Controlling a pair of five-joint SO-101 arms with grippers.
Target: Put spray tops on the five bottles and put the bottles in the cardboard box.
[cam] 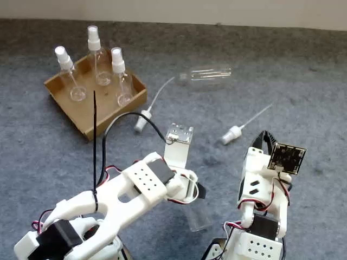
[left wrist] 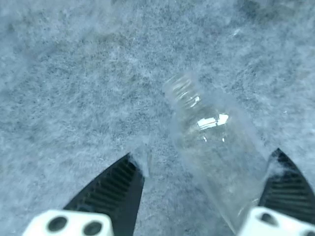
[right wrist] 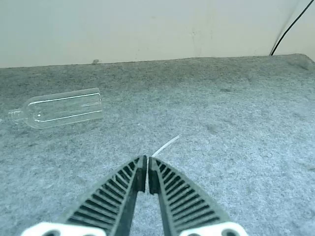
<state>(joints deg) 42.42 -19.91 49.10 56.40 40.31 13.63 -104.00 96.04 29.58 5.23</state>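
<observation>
**A:** How does the bottle (left wrist: 209, 137) lie against the left hand (left wrist: 204, 155)?

**B:** Between its fingers. The left hand is spread wide and grips nothing. The bottle lies on its side on the tabletop (left wrist: 64, 73), close against one finger and well apart from the other.

**A:** And its long axis?

**B:** It runs out from the hand at a slant, with the bare neck at the far end and the base back near the palm. I judge that closing would take it across the body, though off-centre.

**A:** Where is that from the cardboard box (cam: 119, 115)?

**B:** Well apart from the box, on the side toward the arms' bases.

**A:** Which arm is nearer?

**B:** The left, plainly, since it already straddles the bottle. The right hand (right wrist: 147, 160) is closed on nothing and sits farther from the box. The thin tube of a spray top (cam: 232, 134) lies just past its tips.

**A:** What else is out?

**B:** Three capped bottles (cam: 99, 59) stand upright inside the box. A second bare bottle (cam: 205, 75) lies on its side near the box, on the same side as the right arm. Another spray top (cam: 142, 120) lies just beside the box's near corner.

**A:** Any brand, label or writing?

**B:** None that I can read. The bottles are clear and show no label, and the box wall looks plain.
</observation>
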